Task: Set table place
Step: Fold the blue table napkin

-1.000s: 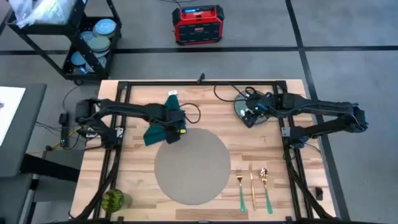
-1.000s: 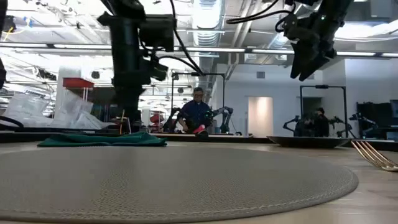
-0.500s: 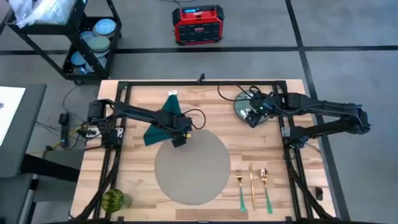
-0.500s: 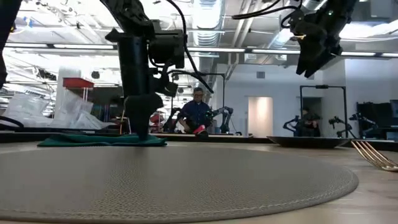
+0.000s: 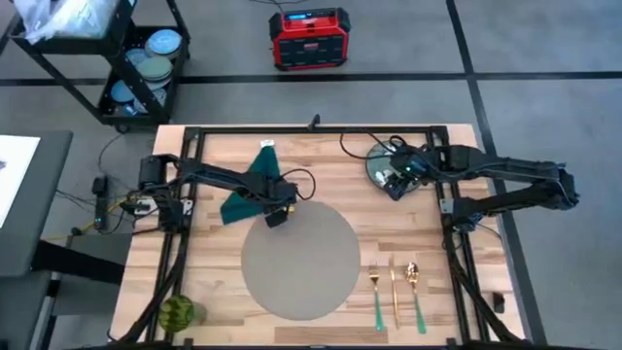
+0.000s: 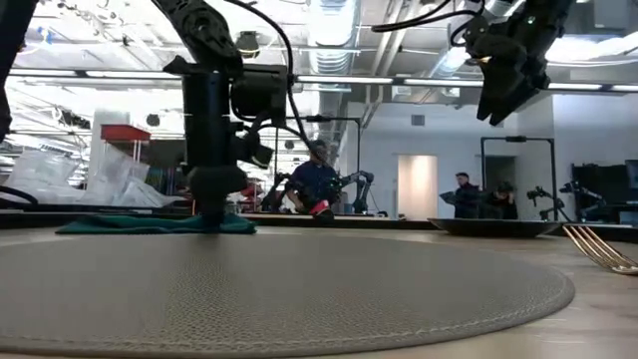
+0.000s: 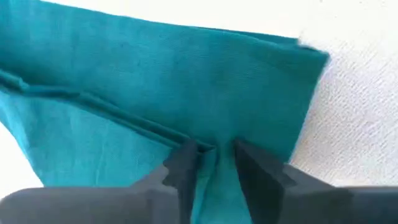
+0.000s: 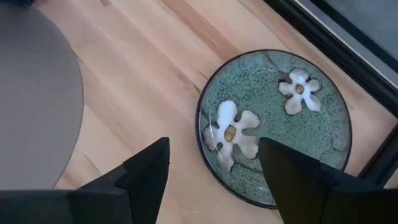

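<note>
Placemat point(image 5: 301, 258) edge under downward-pointing left arm point(image 5: 224, 179)

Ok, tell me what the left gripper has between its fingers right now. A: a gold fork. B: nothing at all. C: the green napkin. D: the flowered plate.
C: in the left wrist view the left gripper is closed on a fold of the green napkin, at the far edge of the placemat; the flowered plate lies untouched under the open right gripper.

Light-wood plank table point(image 5: 214, 277) with black frame, round grey-taupe placemat point(image 5: 299, 258) lying flat at its centre
</note>
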`<control>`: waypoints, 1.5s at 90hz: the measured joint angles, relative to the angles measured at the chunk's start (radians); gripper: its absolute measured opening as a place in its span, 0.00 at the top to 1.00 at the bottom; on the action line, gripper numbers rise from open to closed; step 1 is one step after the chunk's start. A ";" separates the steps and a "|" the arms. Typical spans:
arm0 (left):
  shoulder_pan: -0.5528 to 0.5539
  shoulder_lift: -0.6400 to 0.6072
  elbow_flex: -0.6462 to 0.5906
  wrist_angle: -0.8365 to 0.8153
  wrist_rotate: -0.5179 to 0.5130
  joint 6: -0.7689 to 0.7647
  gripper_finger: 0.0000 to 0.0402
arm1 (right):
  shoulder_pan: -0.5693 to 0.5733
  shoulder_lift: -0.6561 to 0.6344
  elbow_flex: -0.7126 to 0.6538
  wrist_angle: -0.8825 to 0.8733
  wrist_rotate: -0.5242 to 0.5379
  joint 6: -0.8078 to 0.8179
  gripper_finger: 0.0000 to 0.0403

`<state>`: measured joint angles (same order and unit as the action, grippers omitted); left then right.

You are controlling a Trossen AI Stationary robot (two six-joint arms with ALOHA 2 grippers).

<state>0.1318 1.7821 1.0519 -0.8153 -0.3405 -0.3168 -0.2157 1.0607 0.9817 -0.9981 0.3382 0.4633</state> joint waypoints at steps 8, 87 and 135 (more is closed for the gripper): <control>0.000 -0.001 0.034 -0.050 -0.003 0.007 0.98 | 0.000 0.000 0.000 0.000 0.000 0.000 0.42; 0.038 -0.025 0.113 -0.136 0.102 -0.134 0.85 | 0.000 0.000 0.000 -0.004 -0.030 -0.019 0.42; 0.039 -0.024 0.058 -0.153 0.038 -0.204 0.60 | 0.000 0.000 0.000 -0.009 -0.130 -0.029 0.42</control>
<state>0.1703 1.7576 1.1095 -0.9679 -0.3029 -0.5213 -0.2157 1.0607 0.9817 -1.0074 0.2083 0.4339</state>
